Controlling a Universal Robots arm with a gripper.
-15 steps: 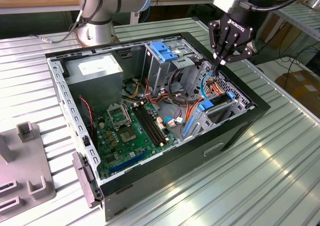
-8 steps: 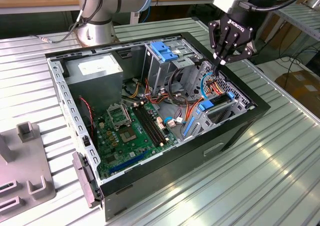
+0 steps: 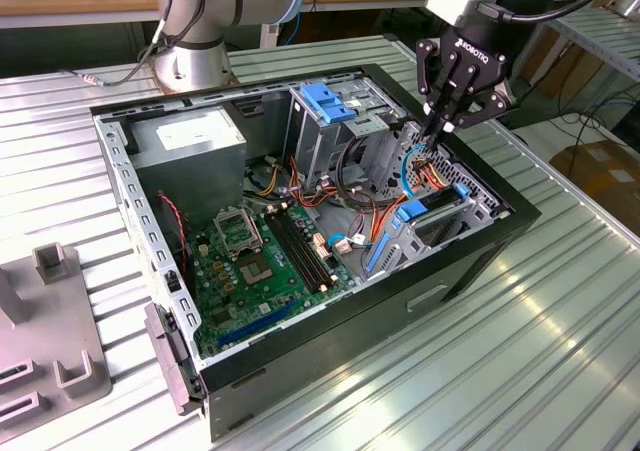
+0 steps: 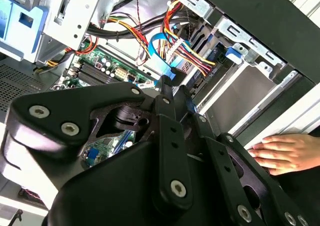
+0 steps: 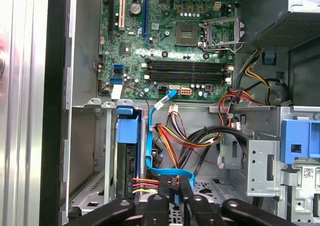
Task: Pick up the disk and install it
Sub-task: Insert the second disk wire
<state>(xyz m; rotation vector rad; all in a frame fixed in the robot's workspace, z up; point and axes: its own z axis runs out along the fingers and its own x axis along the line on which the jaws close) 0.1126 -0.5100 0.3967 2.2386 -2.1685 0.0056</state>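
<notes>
The disk (image 5: pixel 126 151) sits upright in the drive cage of the open computer case (image 3: pixel 480 241). It has a dark body with a bright blue bracket tab on top, and red, orange and yellow wires run to its end. In the exterior view its blue bracket (image 3: pixel 412 211) shows in the cage near the case's right wall. My gripper (image 3: pixel 443 126) hangs over the cable bundle beside the cage. It is shut on the connector end of a flat blue data cable (image 5: pixel 159 172), seen pinched at the fingertips (image 4: pixel 167 85) in the second wrist view.
A person's hand (image 4: pixel 280 153) rests on the table beside the case. The green motherboard (image 3: pixel 260 251), a grey power supply (image 3: pixel 190 136) and a light-blue latch block (image 3: pixel 325 101) lie inside the case. A grey fixture (image 3: pixel 50 321) stands on the table at the exterior view's left.
</notes>
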